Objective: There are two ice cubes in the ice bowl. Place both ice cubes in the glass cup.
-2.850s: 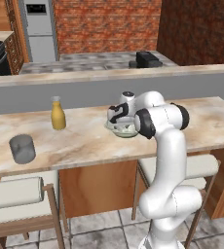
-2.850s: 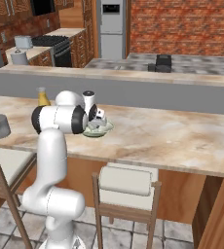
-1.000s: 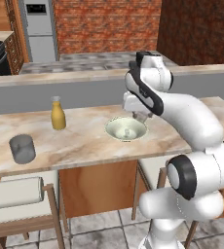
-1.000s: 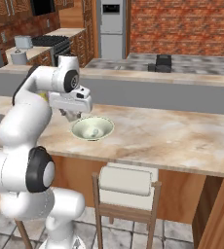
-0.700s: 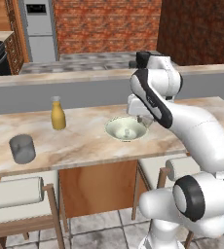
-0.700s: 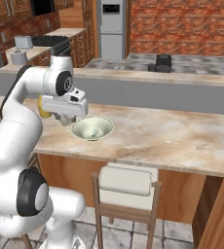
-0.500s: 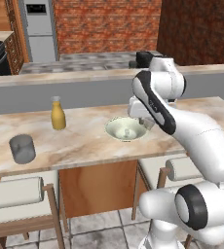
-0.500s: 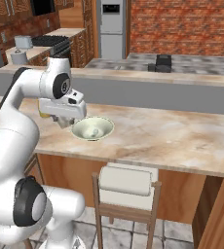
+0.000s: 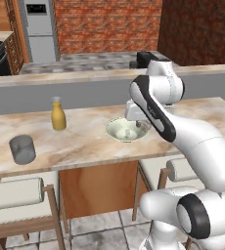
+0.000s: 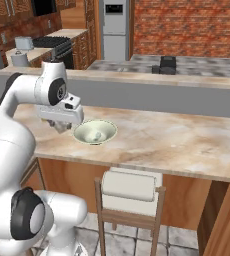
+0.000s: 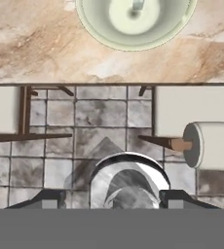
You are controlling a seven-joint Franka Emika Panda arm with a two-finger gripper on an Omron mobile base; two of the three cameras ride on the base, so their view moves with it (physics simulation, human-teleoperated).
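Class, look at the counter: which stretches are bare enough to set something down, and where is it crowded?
Bare marble between the glass cup and ice bowl, and right of the bowl. Crowded at the bowl, beside the gripper.

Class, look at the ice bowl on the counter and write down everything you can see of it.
The ice bowl is wide, shallow and round, pale greenish-white with a darker rim, and looks glazed and smooth. It sits upright on the marbled counter near its front edge, right of the yellow bottle. One small whitish ice cube lies at its bottom. The arm's hand hangs close beside it; whether they touch is unclear.
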